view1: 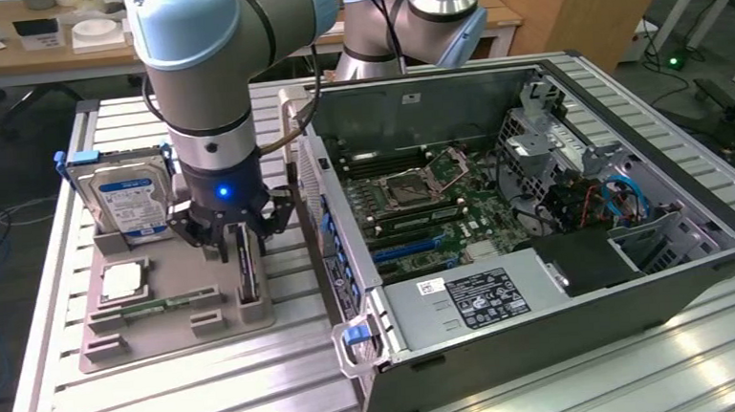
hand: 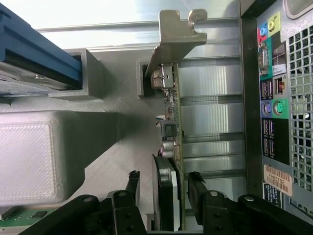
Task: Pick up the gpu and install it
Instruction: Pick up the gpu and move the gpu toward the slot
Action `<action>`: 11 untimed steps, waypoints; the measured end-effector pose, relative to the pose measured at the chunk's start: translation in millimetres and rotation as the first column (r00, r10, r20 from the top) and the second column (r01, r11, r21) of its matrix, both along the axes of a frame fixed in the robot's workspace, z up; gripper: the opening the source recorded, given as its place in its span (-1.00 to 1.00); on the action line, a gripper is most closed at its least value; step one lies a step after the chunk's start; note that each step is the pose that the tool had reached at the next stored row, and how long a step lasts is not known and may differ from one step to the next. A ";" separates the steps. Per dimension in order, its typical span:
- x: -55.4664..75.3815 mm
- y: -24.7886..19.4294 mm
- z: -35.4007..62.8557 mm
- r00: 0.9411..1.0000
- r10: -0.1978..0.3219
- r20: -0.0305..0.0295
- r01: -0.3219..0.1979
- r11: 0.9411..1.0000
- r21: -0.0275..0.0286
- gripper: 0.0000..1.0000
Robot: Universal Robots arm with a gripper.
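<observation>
Exterior view, from its left: a hard drive [view1: 112,170] stands in the grey holder [view1: 157,326], its blue-white label [view1: 132,199] unreadable. Just beside it, the gripper [view1: 243,252] sits low over the gpu [view1: 249,285], which stands on edge in that holder; the jaws are spread wide either side, gripping nothing. Rightward lies the open case [view1: 678,278], its power-supply label [view1: 476,298] too small to read.
</observation>
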State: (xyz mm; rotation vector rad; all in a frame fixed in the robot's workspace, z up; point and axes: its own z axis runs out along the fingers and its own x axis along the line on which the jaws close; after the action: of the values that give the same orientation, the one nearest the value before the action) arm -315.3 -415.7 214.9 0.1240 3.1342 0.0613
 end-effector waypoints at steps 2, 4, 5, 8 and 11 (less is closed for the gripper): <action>0.0 0.0 0.0 1.000 0.000 0.000 0.000 1.000 0.000 0.04; 0.0 0.0 0.0 1.000 0.000 0.000 0.000 1.000 0.000 0.02; 0.0 0.0 0.0 1.000 0.000 0.000 0.000 1.000 0.000 0.02; 0.0 0.0 0.0 1.000 0.000 0.000 0.000 1.000 0.000 -0.13; 0.0 0.0 0.0 1.000 0.000 0.000 0.000 1.000 0.000 -0.17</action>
State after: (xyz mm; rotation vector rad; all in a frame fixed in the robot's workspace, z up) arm -315.3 -415.7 214.9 0.1240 3.1341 0.0613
